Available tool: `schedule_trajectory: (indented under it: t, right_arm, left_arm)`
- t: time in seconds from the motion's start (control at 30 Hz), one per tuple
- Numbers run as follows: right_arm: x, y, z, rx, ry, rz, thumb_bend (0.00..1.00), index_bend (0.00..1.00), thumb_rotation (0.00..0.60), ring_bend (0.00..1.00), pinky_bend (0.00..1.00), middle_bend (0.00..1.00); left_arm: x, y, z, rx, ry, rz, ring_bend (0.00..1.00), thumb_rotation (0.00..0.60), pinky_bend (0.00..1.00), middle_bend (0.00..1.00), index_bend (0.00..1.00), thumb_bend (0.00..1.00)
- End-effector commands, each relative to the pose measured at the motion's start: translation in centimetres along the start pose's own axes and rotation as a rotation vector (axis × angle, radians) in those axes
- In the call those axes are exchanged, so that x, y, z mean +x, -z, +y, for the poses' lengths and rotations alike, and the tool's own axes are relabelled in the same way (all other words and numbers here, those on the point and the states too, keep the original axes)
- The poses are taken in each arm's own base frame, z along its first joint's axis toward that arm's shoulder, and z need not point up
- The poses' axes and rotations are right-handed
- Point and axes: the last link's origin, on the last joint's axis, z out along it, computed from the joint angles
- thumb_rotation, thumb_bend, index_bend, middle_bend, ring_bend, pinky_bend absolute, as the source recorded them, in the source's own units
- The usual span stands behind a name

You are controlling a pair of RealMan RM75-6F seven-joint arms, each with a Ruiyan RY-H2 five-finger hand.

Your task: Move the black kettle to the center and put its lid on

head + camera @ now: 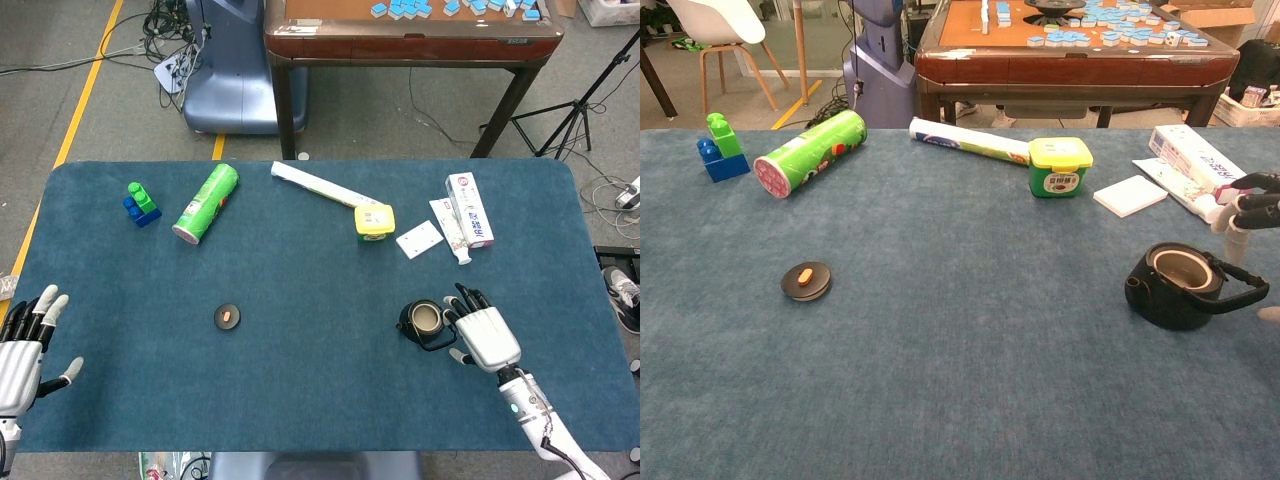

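The black kettle (425, 322) (1180, 285) stands without its lid on the right part of the blue table, its handle lying over to the right. Its round black lid (228, 317) (806, 280) with an orange knob lies apart on the left part. My right hand (482, 336) (1252, 207) is open just right of the kettle, fingers spread beside the handle; I cannot tell if they touch it. At the table's near left edge my left hand (22, 340) is open and holds nothing.
At the back stand blue and green blocks (141, 202), a lying green can (207, 203), a white roll (312, 184), a yellow-green tub (374, 221), a white card (419, 239) and toothpaste boxes (466, 212). A brown table (410, 35) stands behind.
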Motion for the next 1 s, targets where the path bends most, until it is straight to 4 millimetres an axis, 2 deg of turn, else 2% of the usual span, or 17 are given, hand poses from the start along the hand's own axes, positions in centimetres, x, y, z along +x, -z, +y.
schedule_trajectory:
  t: [0.03, 0.23, 0.4, 0.7, 1.0]
  right_arm:
    - [-0.2, -0.5, -0.3, 0.008, 0.007, -0.006, 0.19, 0.44, 0.6, 0.07, 0.16, 0.26]
    - [-0.5, -1.3, -0.9, 0.02, -0.009, -0.018, 0.35, 0.46, 0.6, 0.07, 0.16, 0.27]
    - [-0.3, -1.9, -1.2, 0.035, -0.033, -0.008, 0.44, 0.55, 0.6, 0.08, 0.16, 0.31]
    - [0.5, -3.0, -1.4, 0.048, -0.075, 0.017, 0.47, 0.67, 0.6, 0.11, 0.16, 0.37]
    - [1.9, -4.9, -2.4, 0.064, -0.171, 0.057, 0.49, 0.72, 0.6, 0.14, 0.16, 0.4]
  left_arm:
    - [0.0, 0.0, 0.0, 0.0, 0.0, -0.001, 0.0, 0.6, 0.0, 0.0, 0.02, 0.25]
    - [0.0, 0.0, -0.1, 0.002, 0.004, -0.001, 0.0, 0.6, 0.0, 0.0, 0.02, 0.25]
    - [0.1, 0.1, -0.1, 0.001, 0.007, 0.001, 0.0, 0.6, 0.0, 0.0, 0.02, 0.25]
    - [0.2, 0.3, 0.0, 0.003, 0.01, -0.003, 0.0, 0.6, 0.0, 0.0, 0.02, 0.25]
    - [0.4, 0.2, 0.1, -0.001, 0.005, -0.005, 0.0, 0.6, 0.0, 0.0, 0.02, 0.25]
